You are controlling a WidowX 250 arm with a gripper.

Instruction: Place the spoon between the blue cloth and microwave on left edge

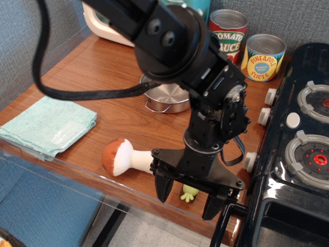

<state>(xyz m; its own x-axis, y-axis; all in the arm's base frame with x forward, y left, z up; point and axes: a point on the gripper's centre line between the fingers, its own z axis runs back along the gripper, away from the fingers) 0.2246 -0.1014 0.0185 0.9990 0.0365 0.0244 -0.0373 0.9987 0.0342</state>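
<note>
The spoon is almost wholly hidden under my arm; only the pale yellow-green tip of its handle (188, 194) shows near the table's front edge. My gripper (185, 205) is open, its two black fingers (161, 189) straddling that handle tip from above. The blue cloth (49, 126) lies flat at the left edge of the table. Only a cream corner and part of the teal front of the microwave (99, 24) show at the back; the arm hides the rest.
A plush mushroom (123, 157) lies just left of the gripper. A steel pot (165, 101) is partly hidden behind the arm. Two cans (263, 56) stand at the back. A black toy stove (298, 154) borders the right. A black cable (77, 94) loops over the table.
</note>
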